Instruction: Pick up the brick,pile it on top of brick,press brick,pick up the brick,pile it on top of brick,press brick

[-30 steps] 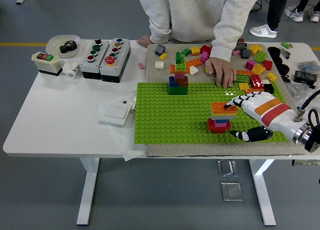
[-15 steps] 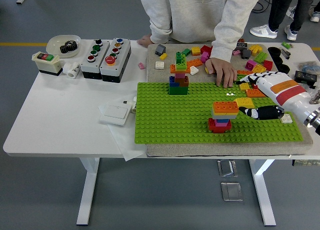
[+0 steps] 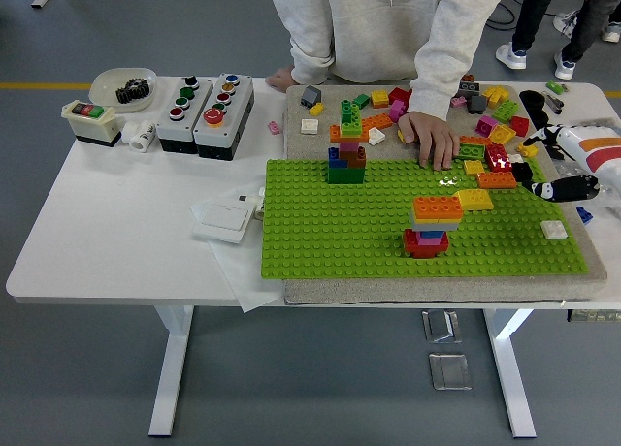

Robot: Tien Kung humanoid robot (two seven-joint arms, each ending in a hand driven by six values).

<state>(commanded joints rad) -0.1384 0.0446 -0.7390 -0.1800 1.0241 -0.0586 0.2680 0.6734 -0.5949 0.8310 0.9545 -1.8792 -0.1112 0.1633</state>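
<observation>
On the green baseplate (image 3: 320,233) stands a short stack of bricks (image 3: 428,228) with an orange brick (image 3: 437,207) on top. A yellow brick (image 3: 474,200) lies right beside it. A taller tower (image 3: 347,145) stands at the plate's back edge. My right hand (image 3: 557,165), white with black fingers, hovers at the table's far right with its fingers spread and nothing in it. Loose bricks (image 3: 495,111) lie behind the plate. The person's hand (image 3: 430,138) rests on the mat by the plate's back edge.
A small white brick (image 3: 553,230) lies on the plate's right part. Two button boxes (image 3: 209,104), a bowl with a gear (image 3: 123,85), a switch box (image 3: 83,111) and a white wall switch (image 3: 225,216) sit on the left. Black parts (image 3: 539,105) lie at the back right.
My right hand has let go of the stack and pulled back to the right and away, up to the table's right edge. The person's hand has stayed put.
</observation>
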